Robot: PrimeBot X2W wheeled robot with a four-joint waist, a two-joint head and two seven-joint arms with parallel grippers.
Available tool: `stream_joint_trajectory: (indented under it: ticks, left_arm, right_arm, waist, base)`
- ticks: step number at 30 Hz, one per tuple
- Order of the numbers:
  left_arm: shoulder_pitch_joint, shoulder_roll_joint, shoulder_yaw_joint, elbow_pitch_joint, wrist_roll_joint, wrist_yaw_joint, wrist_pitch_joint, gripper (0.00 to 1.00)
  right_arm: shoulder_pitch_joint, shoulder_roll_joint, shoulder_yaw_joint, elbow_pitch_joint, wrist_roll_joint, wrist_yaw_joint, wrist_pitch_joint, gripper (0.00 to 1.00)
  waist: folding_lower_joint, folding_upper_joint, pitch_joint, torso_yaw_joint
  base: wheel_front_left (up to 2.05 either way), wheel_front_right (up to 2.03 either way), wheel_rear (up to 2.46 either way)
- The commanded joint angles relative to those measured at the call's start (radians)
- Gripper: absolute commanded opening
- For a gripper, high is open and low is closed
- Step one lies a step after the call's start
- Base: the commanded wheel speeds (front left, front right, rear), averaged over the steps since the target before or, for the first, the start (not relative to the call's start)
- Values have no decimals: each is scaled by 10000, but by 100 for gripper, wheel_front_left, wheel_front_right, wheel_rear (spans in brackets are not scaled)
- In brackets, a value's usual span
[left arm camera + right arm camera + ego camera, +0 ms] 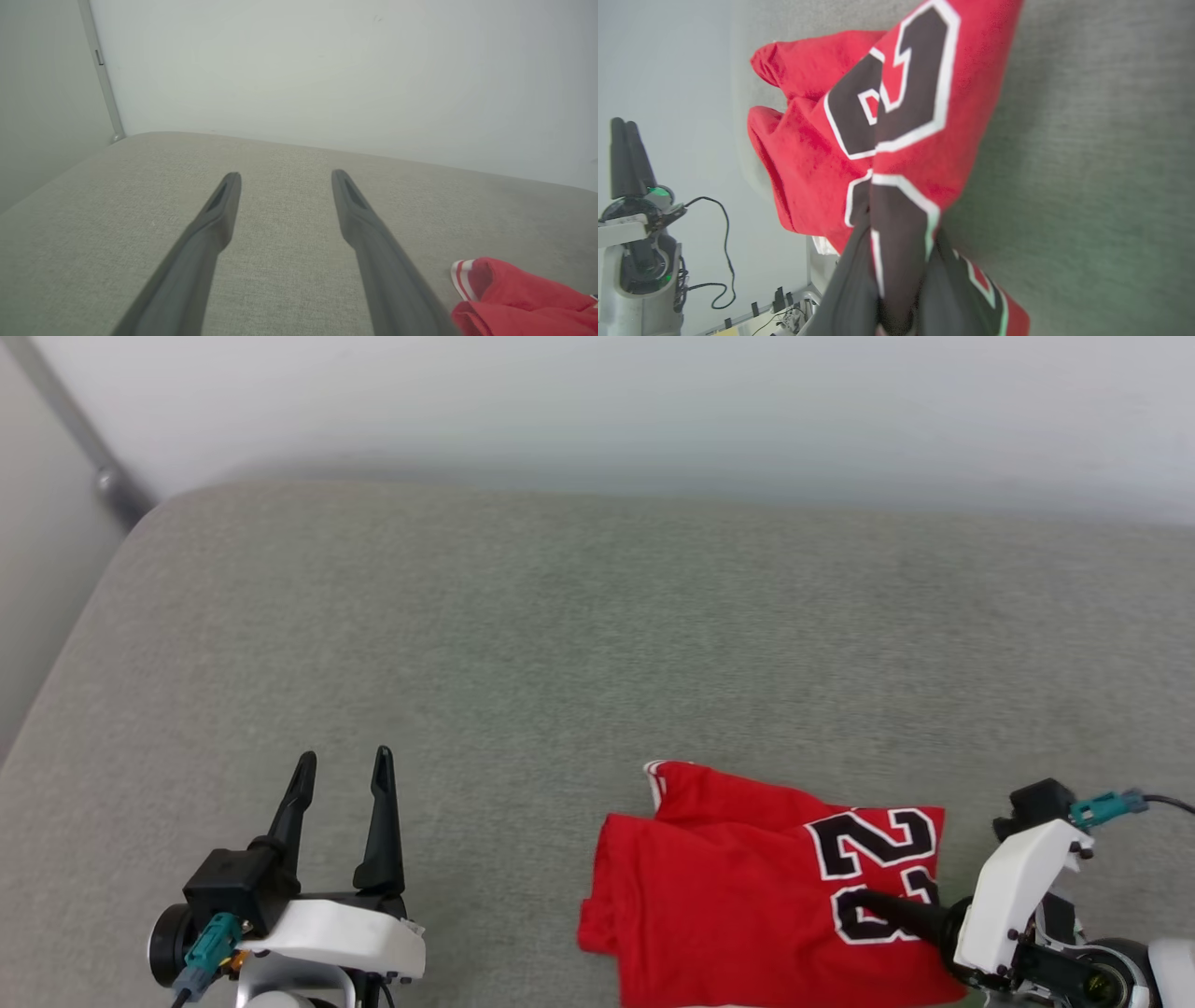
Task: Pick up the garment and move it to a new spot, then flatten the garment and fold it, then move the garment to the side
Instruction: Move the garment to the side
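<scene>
So the right pincer point(901, 228) has its two fingers pressed together on a fold of the garment point(808, 154). In the right wrist view a ridge of red cloth with black, white-outlined print runs straight down between them, and the tips themselves are buried under it, so how deep the bite goes is hard to say. In the head view the same right pincer point(864, 901) comes in low from the right and lies across the lower digit of the number, so that digit can't be read properly. The garment point(728, 896) sits bunched and folded over on the grey cushion point(467, 644), spreading from the pinch toward the left pincer, and its near edge is cut off by the bottom of the frame. Just a bit of red-and-white striped trim point(655, 777) pokes out at the corner farthest from the grip; the sleeves are tucked away somewhere. A small white scrap shows under the cloth in the right wrist view, too blurry to tell what it is. The left pincer point(344, 761) hovers well apart from the cloth with its fingers spread and nothing between them. In its own view the left pincer point(286, 179) points out over bare cushion, with a corner of the garment point(514, 298) clipped off at the lower right. Past both pincers the cushion runs to a pale wall point(653, 401), with a grey metal post point(84, 439) beyond the left one.
</scene>
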Motion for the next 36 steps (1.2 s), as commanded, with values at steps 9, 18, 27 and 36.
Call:
stream_joint_trajectory:
  ticks: [9,18,27,36]
  left_arm:
    - [323,-45,138,-268,142,-22,-22,100]
    - [-305,177,178,-751,260,-195,-13,100]
    - [-1871,956,56,-1861,650,-573,724,100]
    - [-3181,1558,-35,-2870,1004,-840,1372,100]
  right_arm:
    - [-629,-1449,1177,221,-2809,-5,-1072,0]
    - [-2051,-2148,1124,1265,-4479,-6,-2175,0]
    - [-4084,-2930,-78,2395,-5798,-7,-4411,0]
    - [-5567,-3402,-2045,3022,-7224,-7,-5843,0]
  waist:
    - [-1,0,-292,-1918]
    - [-1,0,950,-3956]
    - [-1,0,3338,-4754]
    - [-1,0,5119,-4324]
  base:
    - [0,0,0]
    - [0,0,0]
    - [0,0,0]
    - [0,0,0]
